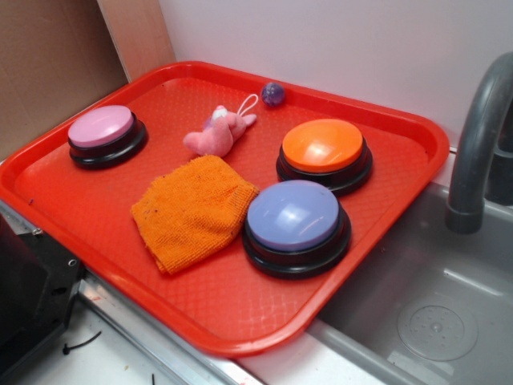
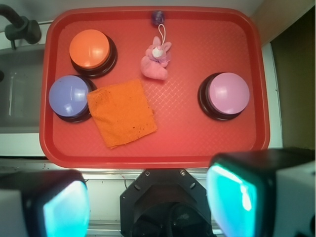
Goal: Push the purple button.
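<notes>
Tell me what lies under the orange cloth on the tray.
The orange cloth lies flat on the red tray, one edge against the purple button. Only tray shows around it; anything beneath is covered, though no bulge suggests a hidden object.

In the wrist view, the two fingers (image 2: 64, 207) are blurred and cut off by the bottom edge, at 7 and 5 o'clock. The orange cloth (image 2: 122, 112) hides the purple button (image 2: 68, 95)'s base at its 3 o'clock side. In the exterior view, the faucet (image 1: 481, 144) is cut off at the right edge, and the tiny dark ball (image 1: 273, 94) is too small to make out.
</notes>
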Available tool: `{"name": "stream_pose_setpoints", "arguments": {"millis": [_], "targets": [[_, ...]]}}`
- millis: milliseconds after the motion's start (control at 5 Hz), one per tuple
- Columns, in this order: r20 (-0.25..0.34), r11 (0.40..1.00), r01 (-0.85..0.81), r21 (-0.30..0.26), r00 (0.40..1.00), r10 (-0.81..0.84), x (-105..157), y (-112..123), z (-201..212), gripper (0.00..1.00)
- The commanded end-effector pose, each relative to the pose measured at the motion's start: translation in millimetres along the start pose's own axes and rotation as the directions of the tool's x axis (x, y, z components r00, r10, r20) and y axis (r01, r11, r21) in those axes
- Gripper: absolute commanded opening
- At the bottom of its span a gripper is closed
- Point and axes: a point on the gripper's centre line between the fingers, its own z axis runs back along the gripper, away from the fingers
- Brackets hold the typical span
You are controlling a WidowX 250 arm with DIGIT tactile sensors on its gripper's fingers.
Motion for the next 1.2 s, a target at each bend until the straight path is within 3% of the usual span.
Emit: {"name": "stream_pose_setpoints", "arguments": {"millis": [0,200,400,600,800,1000], "targets": [[0.0,1.0,0.0,0.0,1.0,0.0,0.0,0.0,0.0,1.0],[-0.051,0.971,0.212,0.109,0.977,-0.207,30.6,-49.6,-42.4,1.0],[-0.002,0.911,0.385,0.145,0.921,-0.389,37.9,-103.3,-83.7,1.0],[-0.032,0.831,0.544,0.114,0.838,-0.545,30.6,-125.3,-127.6,1.0],[-0.038,0.8,0.588,0.121,0.808,-0.588,25.7,-122.2,-157.2,1.0],[-0.031,0.788,0.61,0.083,0.792,-0.61,33.3,-119.0,-174.0,1.0]]}}
